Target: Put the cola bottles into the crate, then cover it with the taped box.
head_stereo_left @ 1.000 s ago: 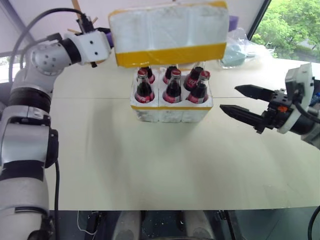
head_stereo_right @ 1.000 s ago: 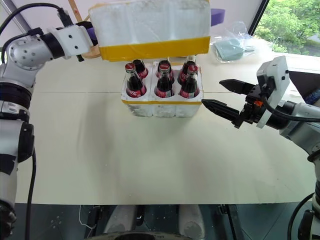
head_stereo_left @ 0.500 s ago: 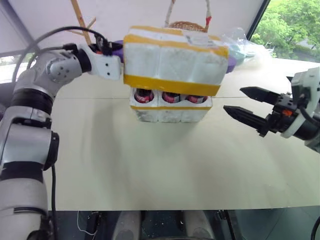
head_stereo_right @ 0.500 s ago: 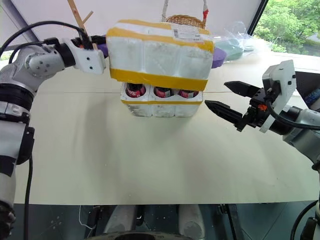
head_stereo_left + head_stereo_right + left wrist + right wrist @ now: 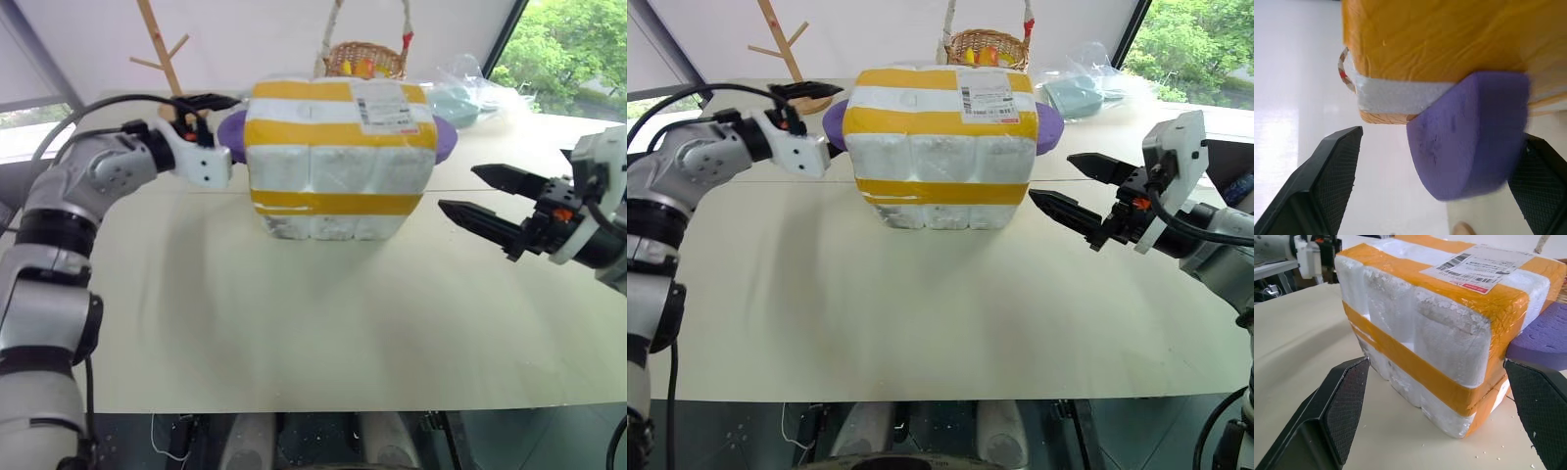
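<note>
The taped box (image 5: 338, 137), white foam with wide yellow bands and a shipping label on top, sits over the crate (image 5: 333, 225). Just the crate's white base shows beneath it. The cola bottles are hidden under the box. A purple foam handle (image 5: 1469, 132) sticks out of the box's left side. My left gripper (image 5: 230, 122) stands open around that handle, with a gap at one finger (image 5: 1327, 171). My right gripper (image 5: 1051, 177) is open and empty, level with the box and a short way off its right side.
A wicker basket (image 5: 364, 59) stands behind the box, a wooden branch stand (image 5: 162, 49) at the back left, and a plastic bag with a teal item (image 5: 470, 98) at the back right. The pale table (image 5: 294, 323) stretches toward the near edge.
The taped box came down from above the bottles onto the crate and hides them now. My left gripper, which was shut on the purple handle, has opened. The right gripper stayed put.
</note>
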Robot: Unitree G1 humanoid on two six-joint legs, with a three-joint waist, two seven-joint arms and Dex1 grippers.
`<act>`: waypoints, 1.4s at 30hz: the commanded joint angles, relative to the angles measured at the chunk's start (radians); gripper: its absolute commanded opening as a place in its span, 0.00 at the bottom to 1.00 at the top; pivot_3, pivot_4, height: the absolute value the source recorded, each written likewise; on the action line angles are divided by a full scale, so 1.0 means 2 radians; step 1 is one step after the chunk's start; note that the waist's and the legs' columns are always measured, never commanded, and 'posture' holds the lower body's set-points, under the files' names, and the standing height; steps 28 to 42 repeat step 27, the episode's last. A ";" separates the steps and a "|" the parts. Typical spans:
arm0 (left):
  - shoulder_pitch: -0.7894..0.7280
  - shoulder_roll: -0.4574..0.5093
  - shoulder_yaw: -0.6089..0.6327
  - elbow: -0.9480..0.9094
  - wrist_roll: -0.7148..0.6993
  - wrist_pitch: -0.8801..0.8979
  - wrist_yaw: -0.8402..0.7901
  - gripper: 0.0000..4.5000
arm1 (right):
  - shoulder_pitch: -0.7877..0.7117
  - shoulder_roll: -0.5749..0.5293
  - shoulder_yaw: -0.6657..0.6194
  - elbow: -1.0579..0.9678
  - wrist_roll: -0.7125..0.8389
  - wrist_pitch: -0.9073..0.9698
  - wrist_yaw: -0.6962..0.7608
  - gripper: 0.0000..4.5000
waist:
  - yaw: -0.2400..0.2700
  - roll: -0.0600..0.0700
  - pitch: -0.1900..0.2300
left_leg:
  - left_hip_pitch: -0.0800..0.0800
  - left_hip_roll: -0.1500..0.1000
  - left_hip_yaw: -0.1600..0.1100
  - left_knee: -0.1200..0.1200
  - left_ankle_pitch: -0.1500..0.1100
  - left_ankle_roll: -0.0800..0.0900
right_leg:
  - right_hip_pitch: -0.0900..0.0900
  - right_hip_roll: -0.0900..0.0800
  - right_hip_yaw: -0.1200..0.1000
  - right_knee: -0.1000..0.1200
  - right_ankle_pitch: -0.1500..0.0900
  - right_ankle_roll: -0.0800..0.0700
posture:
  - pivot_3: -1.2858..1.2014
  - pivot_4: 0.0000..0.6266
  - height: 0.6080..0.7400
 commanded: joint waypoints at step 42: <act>0.176 0.131 0.219 -0.308 -0.569 0.804 -0.426 0.99 | 0.055 -0.012 -0.015 0.038 -0.059 -0.030 0.083 1.00 | 0.000 0.000 0.000 | 0.001 0.000 0.000 0.000 0.000 0.000 | 0.001 0.000 0.000 0.000 0.000 0.000 | 0.52 0.24 0.99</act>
